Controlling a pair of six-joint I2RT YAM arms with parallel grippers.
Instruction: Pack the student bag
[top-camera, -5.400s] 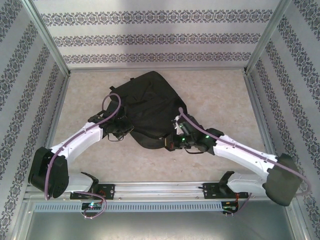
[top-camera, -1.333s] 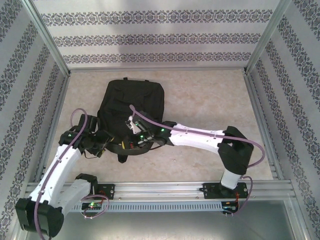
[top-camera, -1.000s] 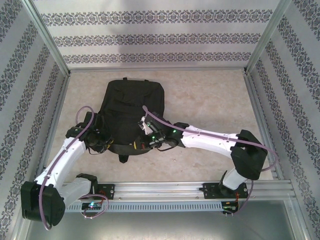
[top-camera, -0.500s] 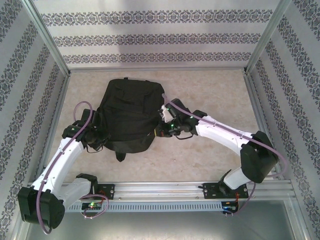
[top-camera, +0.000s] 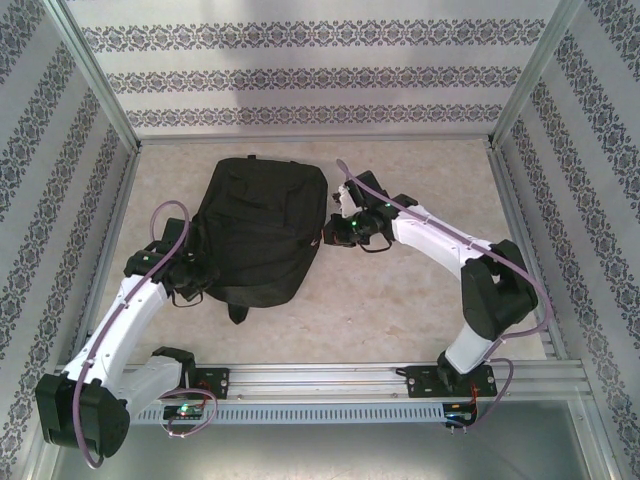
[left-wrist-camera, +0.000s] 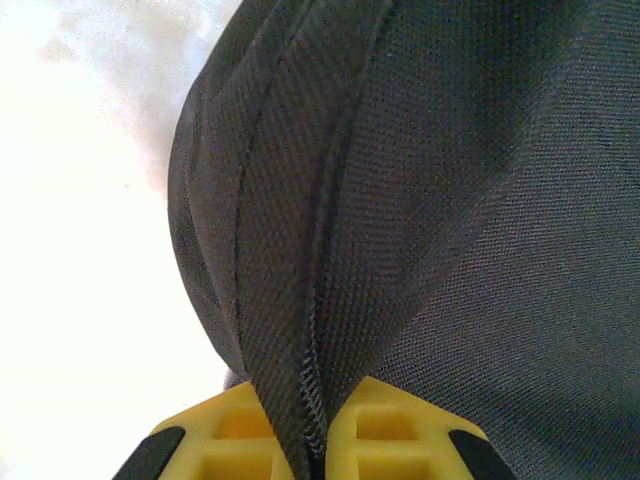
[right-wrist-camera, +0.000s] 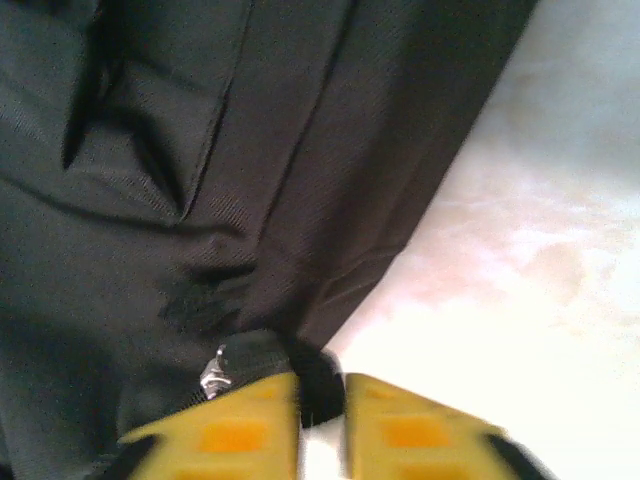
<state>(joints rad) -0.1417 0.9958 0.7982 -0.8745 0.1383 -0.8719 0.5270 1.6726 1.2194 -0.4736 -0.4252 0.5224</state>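
Pulling on the student bag (top-camera: 262, 225) from one side alone looks like the main risk. The left tool (left-wrist-camera: 312, 442) is pressed together on a thin raised fold of the bag's black fabric along a stitched seam. So narrow a pinch could slide off the weave if the arm tugs hard or at an angle. The bag lies flat on the tabletop (top-camera: 430, 300), left of centre and toward the far side, its rounded end toward the near side. The left tool is at the bag's near-left edge and the right tool (right-wrist-camera: 322, 405) at its right edge. The right tool's yellow fingers (right-wrist-camera: 235, 435) stand slightly apart with a dark bit of fabric in the gap, but that view is blurred, and I cannot tell whether they grip the fabric or merely bracket it. If they hold nothing, a pull from the left would likely drag or swing the whole soft bag and bunch the cloth. A short black strap (top-camera: 237, 312) sticks out at the bag's near edge and could catch under a moving tool. Patterned walls (top-camera: 45, 200) close the tabletop in on the left, right and far sides, so the arms have little room to swing outward. The purple cable (top-camera: 170, 215) looping over the left wrist hangs close to the bag and might snag.
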